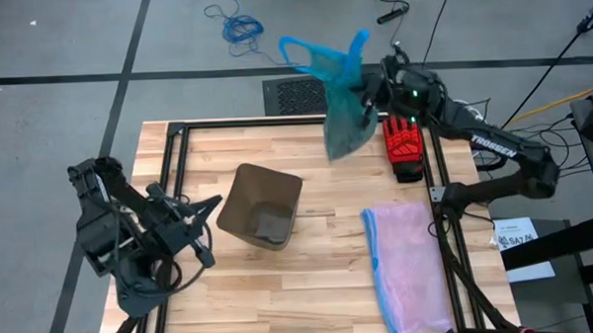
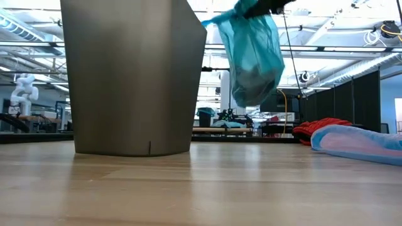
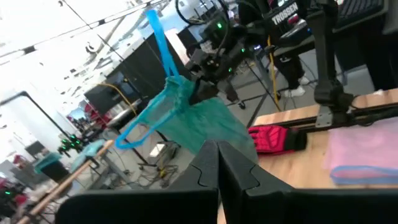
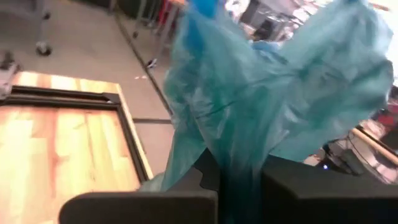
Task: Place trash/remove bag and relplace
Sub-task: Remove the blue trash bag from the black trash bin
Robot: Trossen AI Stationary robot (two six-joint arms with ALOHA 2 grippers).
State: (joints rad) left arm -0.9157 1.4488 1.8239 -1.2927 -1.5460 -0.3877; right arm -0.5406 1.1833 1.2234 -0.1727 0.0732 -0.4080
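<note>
At the tabletop's [image 1: 311, 285] left edge, the left end effector [image 1: 203, 251] was moving with its fingers pressed together and nothing between them, just beside the open brown bin [image 1: 261, 207]. The bin stood upright near the middle of the tabletop, unlined, with only dark shapes at its bottom. Farther right, at the far edge, the right end effector [image 1: 371, 103] was clamped on the gathered neck of the teal-green bag [image 1: 344, 110], which hung clear of the tabletop with its blue loop handles [image 1: 307, 55] splayed above the grip. A dark mass low in the bag, seen from table height, suggested the trash was inside it. A red glove [image 1: 405, 148] lay just beside that arm, and a pale pink bag [image 1: 409, 261] was spread flat along the right side.

The step appeared to be carrying the full bag away. Doing it well would likely mean keeping the grip high on the neck, moving smoothly so the load does not swing, and clearing the tabletop's black frame before letting go.

The bag's contents could not be made out through the plastic. The right wrist view was filled by teal film across the middle and right, hiding the fingers' hold, and the table-height view cut off the end effector above the bag.
</note>
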